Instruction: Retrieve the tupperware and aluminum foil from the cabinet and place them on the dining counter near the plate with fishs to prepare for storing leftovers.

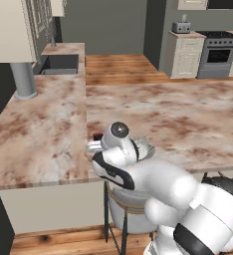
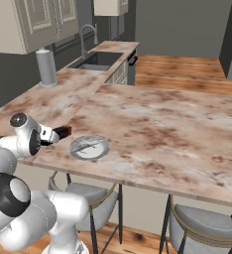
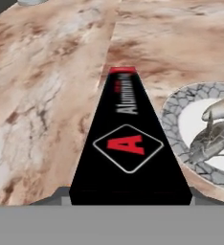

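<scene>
The gripper [image 2: 56, 134] holds the aluminum foil [image 3: 128, 143] low beside the plate with fishs [image 2: 89, 147] — placing step — next, release onto the dining counter [image 2: 162, 129].

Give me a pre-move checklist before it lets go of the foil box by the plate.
1. Aluminum foil in gripper: ok, box runs out from between the jaws.
2. Box over dining counter: ok.
3. Box beside plate with fishs, not on it: ok.
4. Box resting flat on the stone: cannot tell.
5. Tupperware on the counter: not ok, none there.
6. Counter ahead of red end free: ok.
</scene>
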